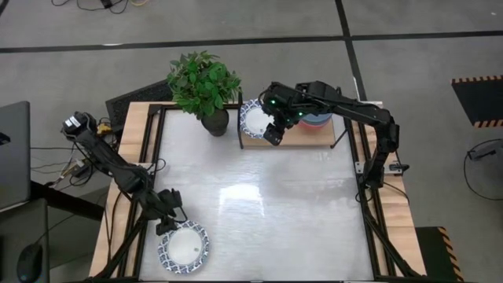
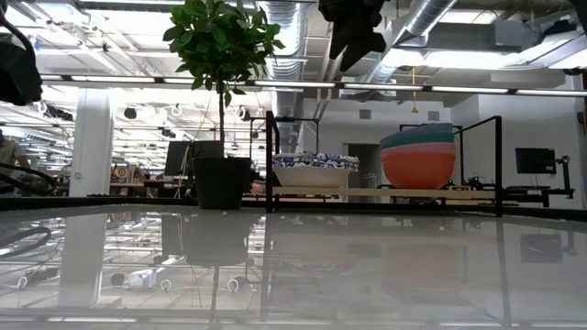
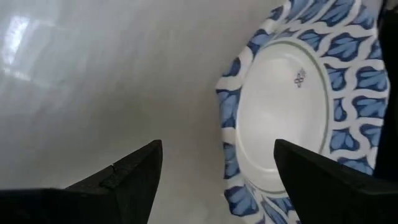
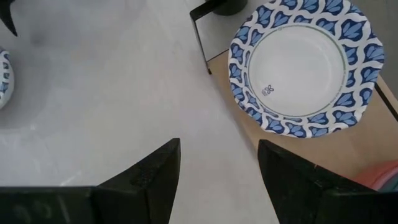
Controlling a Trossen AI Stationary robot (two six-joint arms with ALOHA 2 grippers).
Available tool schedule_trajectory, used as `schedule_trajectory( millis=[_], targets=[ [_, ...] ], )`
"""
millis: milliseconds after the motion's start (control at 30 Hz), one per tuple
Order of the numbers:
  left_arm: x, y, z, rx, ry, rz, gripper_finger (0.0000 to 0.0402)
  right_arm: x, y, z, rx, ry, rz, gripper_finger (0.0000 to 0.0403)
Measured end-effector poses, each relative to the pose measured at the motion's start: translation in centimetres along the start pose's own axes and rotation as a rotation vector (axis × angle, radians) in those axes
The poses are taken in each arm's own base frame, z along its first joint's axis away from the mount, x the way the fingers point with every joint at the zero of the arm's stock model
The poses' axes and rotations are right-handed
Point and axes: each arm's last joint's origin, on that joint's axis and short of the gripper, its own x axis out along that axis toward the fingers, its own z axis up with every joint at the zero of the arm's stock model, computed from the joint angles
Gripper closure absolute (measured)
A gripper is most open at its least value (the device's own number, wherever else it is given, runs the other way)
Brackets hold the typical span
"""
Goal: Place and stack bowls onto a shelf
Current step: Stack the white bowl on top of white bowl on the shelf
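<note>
A white bowl with a blue patterned rim (image 1: 183, 246) sits on the metal tabletop near its near left corner. My left gripper (image 1: 168, 215) is open just beyond that bowl's far rim, and the bowl (image 3: 298, 106) lies ahead of its fingers, untouched. Another white and blue bowl (image 1: 255, 118) stands on the left end of the wooden shelf (image 1: 295, 140). It also shows in the right wrist view (image 4: 305, 62). A stack of pink and bluish bowls (image 2: 418, 156) stands to the right of it. My right gripper (image 1: 273, 132) is open and empty, up in the air over the shelf's front edge.
A potted plant in a dark pot (image 1: 212, 119) stands just left of the shelf. The shelf's black metal frame (image 4: 200, 37) rises at its left end. The shiny tabletop (image 1: 267, 204) stretches between the shelf and the near bowl.
</note>
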Motion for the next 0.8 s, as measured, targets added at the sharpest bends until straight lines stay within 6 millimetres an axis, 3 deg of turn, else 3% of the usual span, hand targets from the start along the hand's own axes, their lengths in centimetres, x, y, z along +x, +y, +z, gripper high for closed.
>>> schedule_trajectory(
  millis=[100, 233, 533, 667, 800],
  targets=[
    [0.4, 0.1, 0.0, 0.007, 0.004, 0.03, 0.012, 0.0, 0.2, 0.0, -0.004, -0.003, 0.003, 0.0163],
    [1.2, 0.3, -0.1, 0.011, 0.024, 0.084, 0.0163, 0.0, 0.5, -0.1, -0.012, -0.002, 0.008, 0.0163],
    [1.8, 0.5, 0.0, 0.0, 0.029, 0.119, 0.0314, 0.0, 0.9, -0.2, -0.007, 0.0, 0.013, 0.0163],
    [1.9, 0.3, 0.4, -0.038, -0.011, 0.098, 0.038, 0.0, 2.0, -0.6, 0.0, 0.006, 0.027, 0.0163],
    [1.8, 0.2, 1.3, -0.077, -0.092, 0.077, 0.0395, -0.1, 3.4, -1.4, -0.01, 0.042, 0.036, 0.0163]
  ],
)
